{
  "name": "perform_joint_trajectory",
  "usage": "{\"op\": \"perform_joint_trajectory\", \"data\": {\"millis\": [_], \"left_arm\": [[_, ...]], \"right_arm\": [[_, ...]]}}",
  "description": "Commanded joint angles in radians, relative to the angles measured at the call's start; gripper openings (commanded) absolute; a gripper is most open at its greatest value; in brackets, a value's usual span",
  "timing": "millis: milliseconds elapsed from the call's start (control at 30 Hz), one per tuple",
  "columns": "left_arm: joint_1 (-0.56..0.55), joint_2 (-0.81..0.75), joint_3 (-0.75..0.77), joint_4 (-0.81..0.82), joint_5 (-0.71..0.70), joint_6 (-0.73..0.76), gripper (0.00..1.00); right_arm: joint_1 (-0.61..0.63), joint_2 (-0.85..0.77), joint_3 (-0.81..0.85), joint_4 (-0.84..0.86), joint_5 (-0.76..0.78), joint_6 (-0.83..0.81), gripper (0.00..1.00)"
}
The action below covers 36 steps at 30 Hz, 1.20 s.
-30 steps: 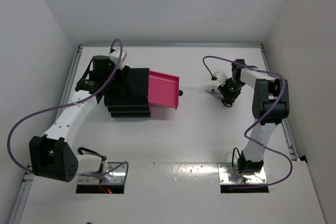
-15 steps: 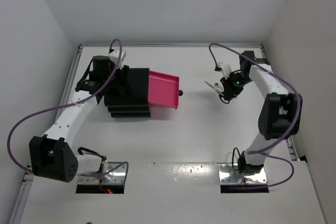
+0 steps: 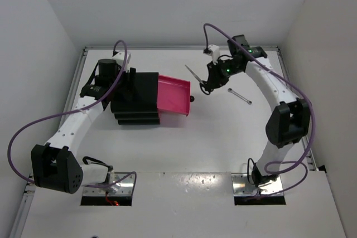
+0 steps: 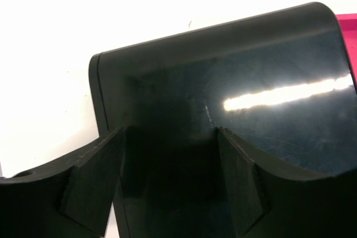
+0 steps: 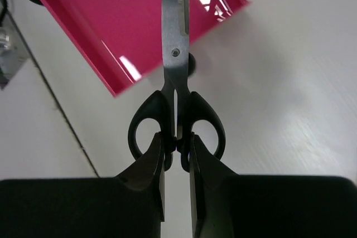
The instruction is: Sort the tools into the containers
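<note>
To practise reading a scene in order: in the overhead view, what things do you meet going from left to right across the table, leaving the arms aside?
black drawer unit → open pink drawer → scissors → wrench

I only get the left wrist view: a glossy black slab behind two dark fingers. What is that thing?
Observer: It's the top of a black boxy drawer unit. One magenta-pink drawer stands pulled out of it.
Operator: Is anything heading for that drawer?
Observer: The right gripper is shut on black-handled silver scissors, with the blades pointing at the drawer.
Operator: Any other tools about?
Observer: A slim silver wrench lies on the white table, apart from the drawers.
</note>
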Motion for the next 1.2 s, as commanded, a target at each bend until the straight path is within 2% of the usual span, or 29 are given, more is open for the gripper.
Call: {"op": "perform_joint_trajectory", "data": {"millis": [0,67,333,567,933,1167], "left_arm": [[0.000,-0.022,-0.009,0.030,-0.038,-0.025,0.75],[0.000,-0.022,-0.009,0.030,-0.038,-0.025,0.78],[0.010,-0.022,-0.009,0.030,-0.029,-0.025,0.78],[0.010,-0.004,-0.009,0.030,-0.029,-0.016,0.78],[0.010,-0.004,-0.009,0.030,-0.020,-0.016,0.78],[0.010,-0.004,-0.009,0.030,-0.020,-0.006,0.78]], "right_arm": [[0.067,0.050,0.046,0.071,-0.059,0.162,0.00],[0.109,0.087,0.056,0.094,-0.059,0.179,0.00],[0.202,0.179,0.107,0.154,-0.059,0.268,0.00],[0.270,0.255,0.170,0.145,-0.036,0.268,0.00],[0.279,0.293,0.210,0.094,-0.008,0.268,0.00],[0.270,0.241,0.130,0.085,0.010,0.250,0.00]]}}
